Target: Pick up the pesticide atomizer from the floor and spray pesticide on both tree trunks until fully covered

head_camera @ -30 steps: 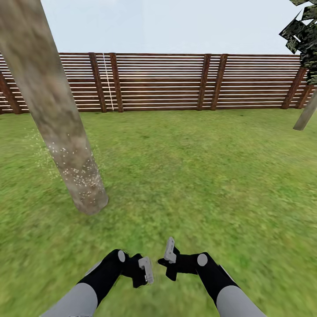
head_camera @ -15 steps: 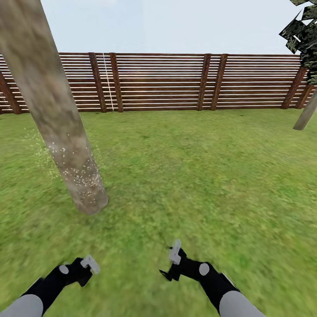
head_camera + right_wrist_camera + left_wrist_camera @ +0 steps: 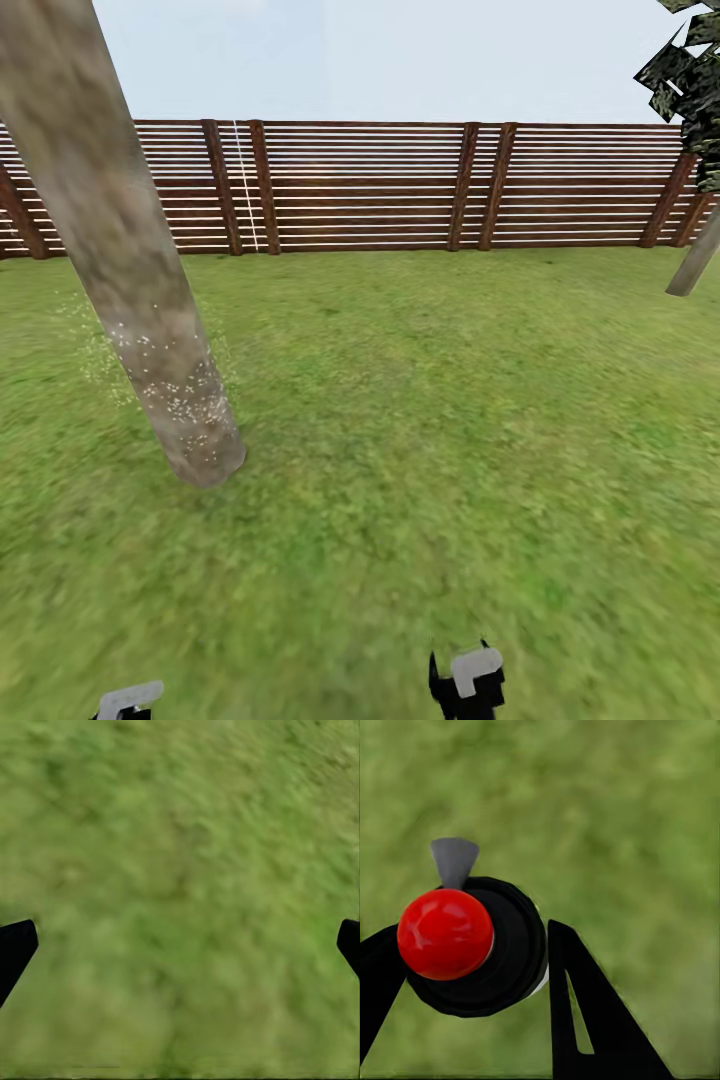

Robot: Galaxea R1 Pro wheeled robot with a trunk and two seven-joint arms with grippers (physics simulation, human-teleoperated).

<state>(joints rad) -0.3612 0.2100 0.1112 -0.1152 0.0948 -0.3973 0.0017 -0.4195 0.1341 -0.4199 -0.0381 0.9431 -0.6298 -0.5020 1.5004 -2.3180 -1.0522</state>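
Gripping the pesticide atomizer [image 3: 472, 949], the left gripper [image 3: 465, 967] has its dark fingers [image 3: 585, 1012] clamped on either side of the black body, red dot toward the camera, a grey nozzle tab poking out beyond it. In the head view, the left gripper [image 3: 128, 698] is cut off by the bottom edge at lower left. The right gripper [image 3: 468, 682] sits at bottom centre-right, partly cut off too; in its wrist view the fingertips [image 3: 15, 949] sit at opposite frame edges, spread wide, only grass [image 3: 180, 885] between them. Nearest tree trunk [image 3: 130, 280] leans across the upper left, base at left of centre, white specks on its lower part. Wide open grass fills centre and right. A second tree [image 3: 695, 262] stands at the far right edge, well apart. A slatted wooden fence [image 3: 400, 185] closes off the back.
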